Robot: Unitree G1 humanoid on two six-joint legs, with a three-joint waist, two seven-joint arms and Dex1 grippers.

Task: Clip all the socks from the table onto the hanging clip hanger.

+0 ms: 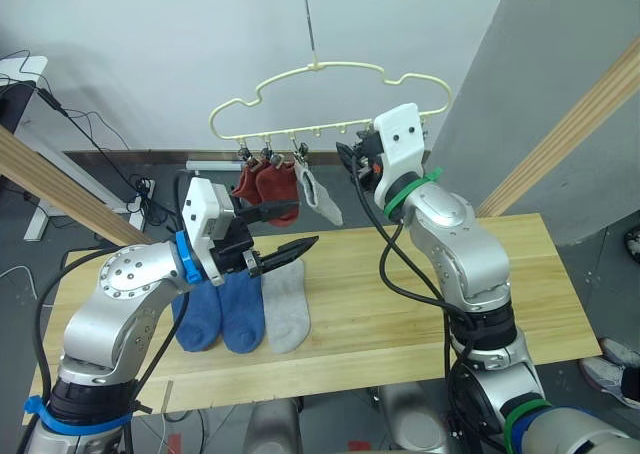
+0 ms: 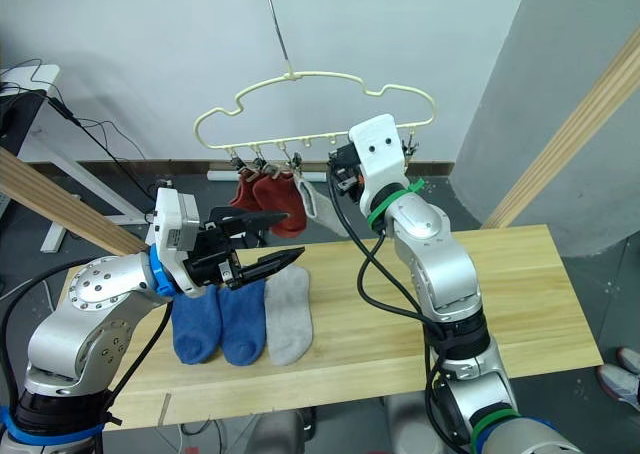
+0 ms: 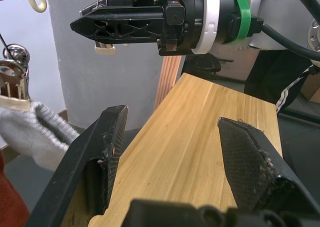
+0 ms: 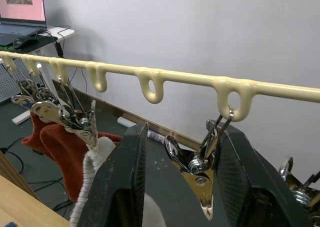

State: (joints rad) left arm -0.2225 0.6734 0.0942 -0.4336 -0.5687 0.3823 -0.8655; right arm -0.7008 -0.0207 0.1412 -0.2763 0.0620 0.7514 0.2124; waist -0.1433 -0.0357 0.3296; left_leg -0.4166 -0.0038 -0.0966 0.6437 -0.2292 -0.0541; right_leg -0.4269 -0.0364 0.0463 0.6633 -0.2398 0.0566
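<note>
While the clip hanger [image 1: 330, 99] carries two rust socks [image 1: 265, 182] and one grey sock [image 1: 320, 196], two blue socks [image 1: 220, 309] and another grey [image 1: 285, 304] lie on the table [image 1: 400, 304]. Left wrist view: left gripper [image 3: 172, 152] spread wide, empty. Right wrist view: right gripper [image 4: 187, 172] open around a metal clip [image 4: 197, 174].

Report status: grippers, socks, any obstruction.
Left gripper open, empty. Right gripper open around a free clip. Three socks on table, three hung. Nothing obstructing.
</note>
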